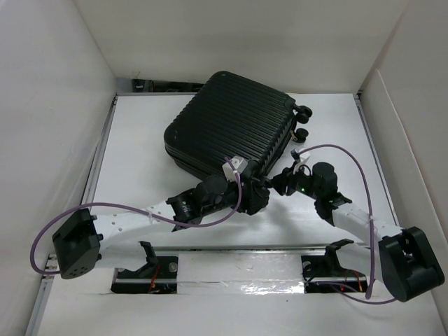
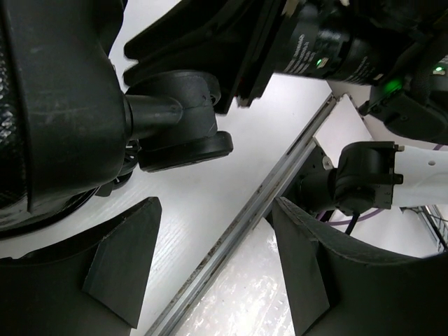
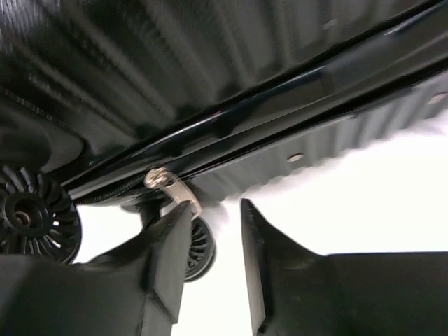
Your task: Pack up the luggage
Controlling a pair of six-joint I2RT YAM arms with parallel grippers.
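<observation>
The luggage [image 1: 231,119] is a black ribbed suitcase lying shut on the white table [image 1: 140,161], with wheels [image 1: 303,112] on its right end. My left gripper [image 1: 255,196] sits at its near right corner; in the left wrist view it [image 2: 215,210] is open wide and empty over the table, beside a suitcase wheel [image 2: 183,148]. My right gripper [image 1: 281,183] is just right of it. In the right wrist view it [image 3: 215,206] is open by a narrow gap under the zip seam. A silver zip pull [image 3: 171,189] hangs at its left fingertip [image 3: 180,217], not between the fingers.
A metal rail [image 2: 259,210] runs along the table's near edge, with the arm bases [image 1: 161,269] behind it. White walls close in the left, back and right. The right arm [image 2: 350,49] crowds the left gripper. Purple cables [image 1: 350,157] loop over both arms.
</observation>
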